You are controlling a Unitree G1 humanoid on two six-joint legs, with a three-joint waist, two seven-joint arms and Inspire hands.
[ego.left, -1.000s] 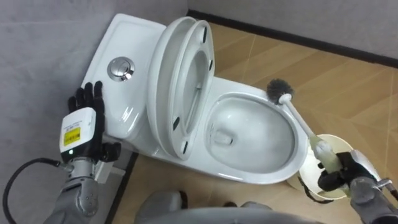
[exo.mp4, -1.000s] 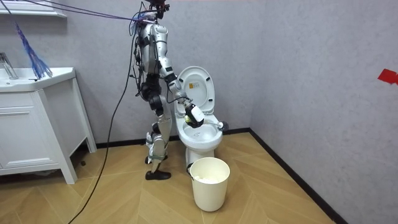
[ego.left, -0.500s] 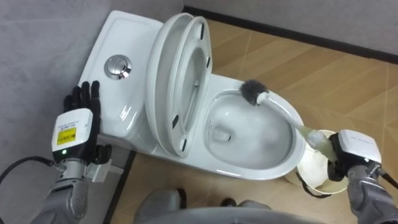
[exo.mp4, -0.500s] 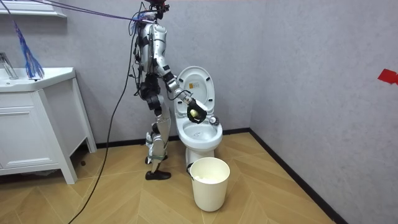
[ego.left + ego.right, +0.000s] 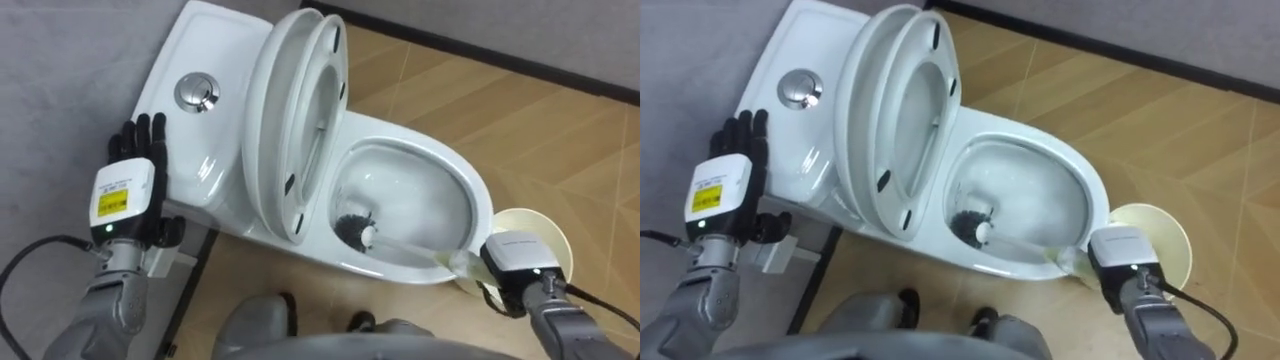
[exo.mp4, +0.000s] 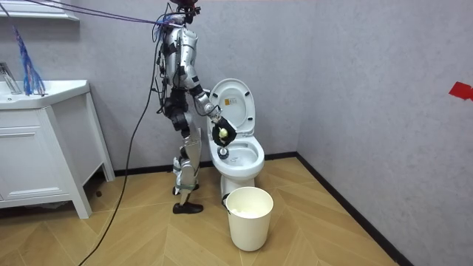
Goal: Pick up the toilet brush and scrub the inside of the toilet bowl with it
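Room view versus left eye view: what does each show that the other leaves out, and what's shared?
Room view: the sink cabinet by the wall. Left eye view: the flush button and the open left hand beside the tank. Both: the toilet, the bin, and the right hand holding the brush in the bowl.

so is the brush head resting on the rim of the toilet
No, the brush head is down at the bottom of the bowl, held by its handle in the right hand.
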